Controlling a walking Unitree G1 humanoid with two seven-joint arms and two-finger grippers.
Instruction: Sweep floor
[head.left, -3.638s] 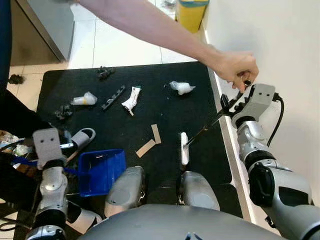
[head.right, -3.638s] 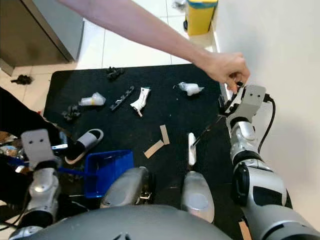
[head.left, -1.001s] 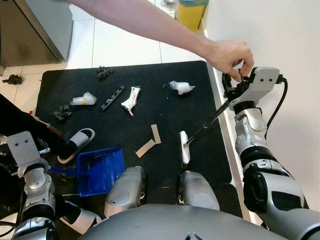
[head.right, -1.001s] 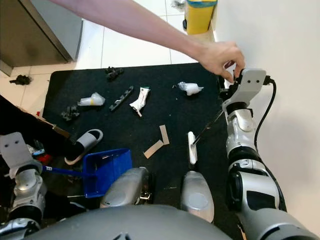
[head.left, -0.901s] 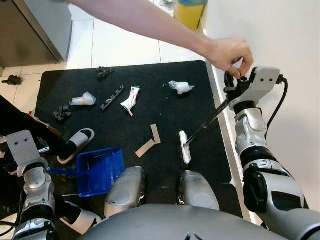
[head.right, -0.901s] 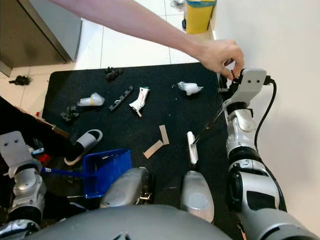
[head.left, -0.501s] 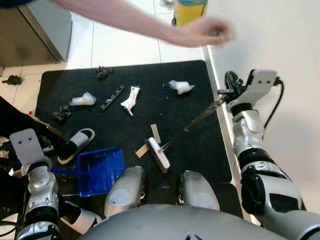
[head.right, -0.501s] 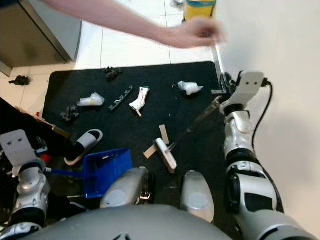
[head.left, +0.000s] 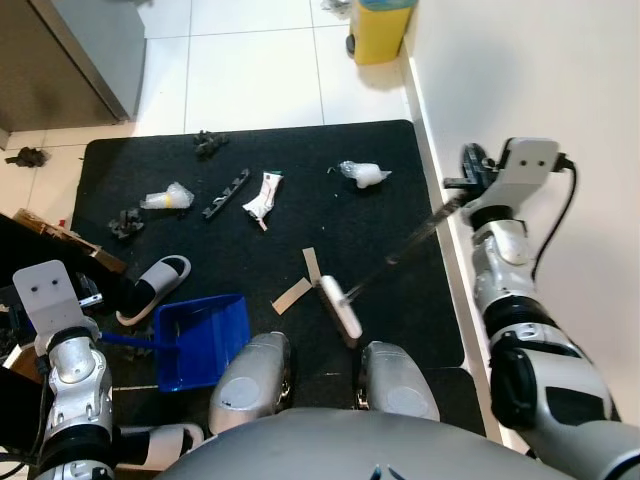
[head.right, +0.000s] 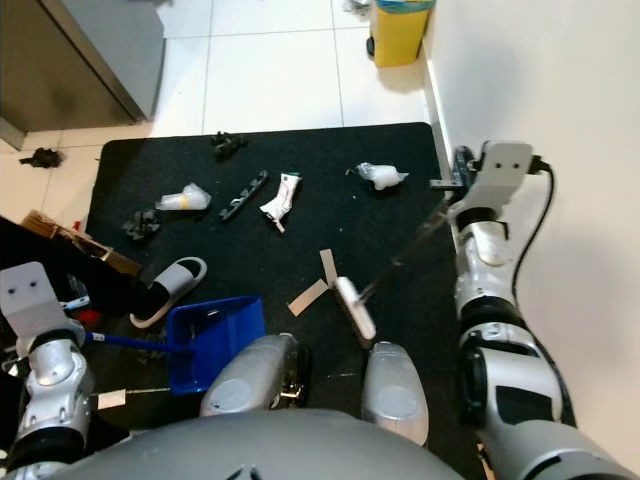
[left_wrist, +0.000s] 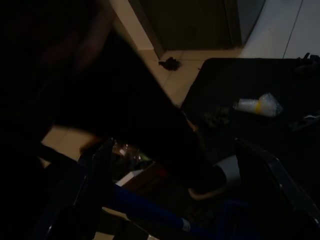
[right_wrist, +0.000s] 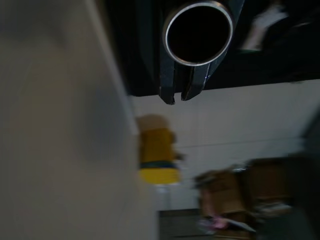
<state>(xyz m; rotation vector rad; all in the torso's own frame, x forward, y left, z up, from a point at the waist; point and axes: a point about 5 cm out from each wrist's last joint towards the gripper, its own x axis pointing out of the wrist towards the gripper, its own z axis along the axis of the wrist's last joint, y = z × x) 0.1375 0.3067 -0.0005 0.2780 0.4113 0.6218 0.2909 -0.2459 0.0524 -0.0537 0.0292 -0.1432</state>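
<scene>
A black mat (head.left: 390, 215) covers the tiled floor (head.left: 250, 70) beside a white wall (head.left: 520, 70), with a yellow bin (head.left: 379, 28) at the far end. Litter lies scattered on the mat: crumpled wrappers (head.left: 263, 195), a wad of plastic (head.left: 362, 174), black scraps (head.left: 226, 193) and two cardboard strips (head.left: 300, 281).

The brush (head.left: 340, 308) runs on a long diagonal: its handle is pinched at the top by the right gripper (head.left: 468, 178) close to the wall, and its white head rests on the mat just beside the cardboard strips, toward the robot's left.

The blue dustpan (head.left: 200, 338) sits further left, near a slipper (head.left: 155, 285). The left gripper (left_wrist: 170, 200) is open above its blue handle, and a leftward sweep would carry the strips toward the pan.
</scene>
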